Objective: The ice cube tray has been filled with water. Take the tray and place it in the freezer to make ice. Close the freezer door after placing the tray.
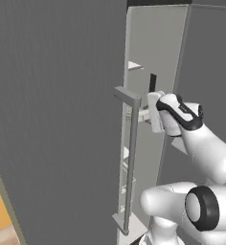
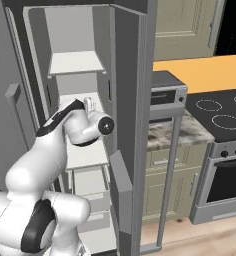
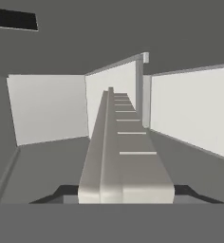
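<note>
The ice cube tray (image 3: 126, 152) is long, narrow and whitish-grey, and it runs straight away from the hand into the freezer (image 2: 75, 62). Thin cross lines mark its cells; I cannot make out the water in them. My gripper (image 3: 126, 194) is shut on the tray's near end, one dark tip on each side. In the left base view the gripper (image 1: 153, 107) sits just inside the open compartment at mid height, with a bit of the tray (image 1: 142, 115) beside it. The freezer door (image 1: 57, 119) stands wide open at the right, its bar handle (image 1: 131, 158) on the side away from the hand.
White shelves (image 2: 82, 155) lie above and below the hand, with grey walls on both sides. The wider grey door (image 2: 132, 100) and its bar handle (image 2: 167, 175) flank the compartment on the left. To the right are a stone counter (image 2: 177, 132) and a stove (image 2: 225, 120).
</note>
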